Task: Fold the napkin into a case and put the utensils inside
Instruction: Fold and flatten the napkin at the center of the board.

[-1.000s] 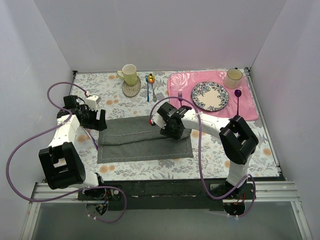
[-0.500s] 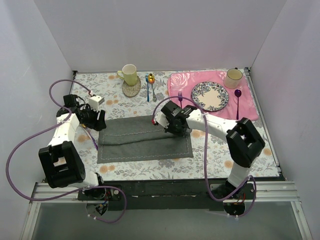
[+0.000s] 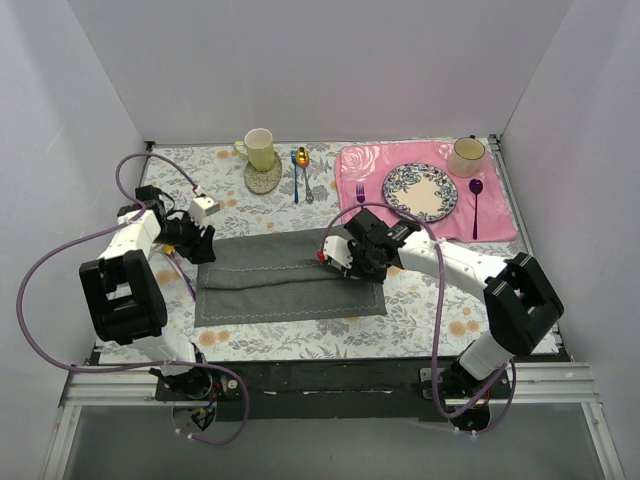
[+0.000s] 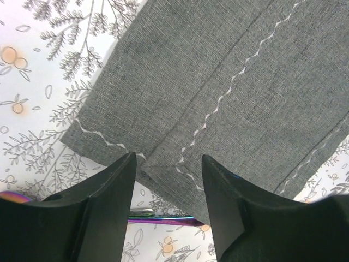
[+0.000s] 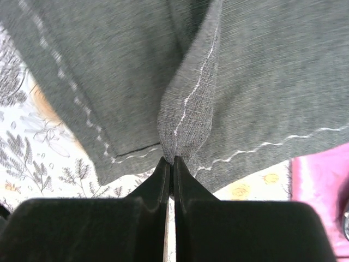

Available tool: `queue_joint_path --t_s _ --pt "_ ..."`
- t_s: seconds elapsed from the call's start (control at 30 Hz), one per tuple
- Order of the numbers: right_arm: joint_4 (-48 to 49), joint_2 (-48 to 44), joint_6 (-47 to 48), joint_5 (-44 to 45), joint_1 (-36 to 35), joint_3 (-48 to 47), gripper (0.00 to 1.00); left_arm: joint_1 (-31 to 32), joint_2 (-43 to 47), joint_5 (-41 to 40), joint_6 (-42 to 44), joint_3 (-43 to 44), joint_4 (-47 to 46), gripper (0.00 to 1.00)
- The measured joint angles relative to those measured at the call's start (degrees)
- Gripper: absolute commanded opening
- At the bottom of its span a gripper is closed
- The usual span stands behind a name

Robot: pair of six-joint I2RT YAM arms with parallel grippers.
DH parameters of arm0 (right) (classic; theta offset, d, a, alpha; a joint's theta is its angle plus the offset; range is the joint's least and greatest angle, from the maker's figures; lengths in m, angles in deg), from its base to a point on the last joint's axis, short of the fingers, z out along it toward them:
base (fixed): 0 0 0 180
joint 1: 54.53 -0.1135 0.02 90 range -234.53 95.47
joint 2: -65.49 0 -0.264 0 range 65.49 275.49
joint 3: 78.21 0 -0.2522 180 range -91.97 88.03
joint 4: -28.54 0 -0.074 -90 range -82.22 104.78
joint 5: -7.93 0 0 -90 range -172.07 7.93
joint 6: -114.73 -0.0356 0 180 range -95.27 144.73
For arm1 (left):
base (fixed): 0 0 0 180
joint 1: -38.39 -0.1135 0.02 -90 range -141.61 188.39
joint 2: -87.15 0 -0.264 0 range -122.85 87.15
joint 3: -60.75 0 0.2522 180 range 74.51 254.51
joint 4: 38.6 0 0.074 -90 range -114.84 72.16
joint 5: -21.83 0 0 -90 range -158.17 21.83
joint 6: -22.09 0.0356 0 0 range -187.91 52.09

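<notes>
The left gripper (image 4: 168, 158) hung over the far left corner of the plain dark grey cloth napkin (image 3: 280, 285). Its two black fingers stood well apart with nothing between them. Their tips were held above the cloth. Just beyond that corner, on the flower-printed tablecloth (image 3: 230, 190), lay a slim shiny utensil handle (image 4: 158, 220), silver running to purple. It was partly hidden behind the fingers, so its working end did not show.

The napkin lay spread across the middle of the table, between the two arms, with wavy white stitching along its edges. Behind it, at the far side, a pale yellow mug (image 3: 259, 148) stood on a round woven coaster (image 3: 263, 180). Just right of that lay a gold-bowled spoon with a silver handle (image 3: 297, 172), and a slim blue-handled utensil (image 3: 308, 188) close beside it.

The right gripper (image 5: 170, 161) was down at the napkin's right end, its fingers pressed together on a raised ridge of the grey cloth.

Farther right, a pink rose-patterned placemat (image 3: 500, 222) held an all-purple fork (image 3: 360, 191), a round blue-patterned plate (image 3: 420, 193), a cream cup (image 3: 466, 155) and an all-purple spoon (image 3: 475, 205).
</notes>
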Motion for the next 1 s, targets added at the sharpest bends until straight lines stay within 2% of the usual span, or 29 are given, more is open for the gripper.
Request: queue_joint_path --t_s 0.17,0.33,0.57,0.83,1.0 --pt "1.70 -3.58 3.23 -2.69 0.00 4.96 0.01 0.94 -0.15 -0.66 2.49 -0.33 1.53 0.55" --pt "6.12 -6.71 7.52 -4.02 0.00 10.71 0.01 2.60 -0.15 -1.33 3.13 -0.83 2.34 0.64" --pt "10.86 -8.72 13.35 -4.11 0.00 16.59 0.01 5.31 -0.37 -3.96 3.04 -0.96 1.73 0.64" --pt "14.05 -8.15 15.80 -4.09 0.00 16.90 0.01 7.98 -5.27 -7.28 1.79 -0.81 1.57 0.53" --pt "14.40 -7.26 15.93 -4.13 0.00 16.87 0.01 8.00 -5.75 -8.85 1.29 -0.70 3.39 0.33"
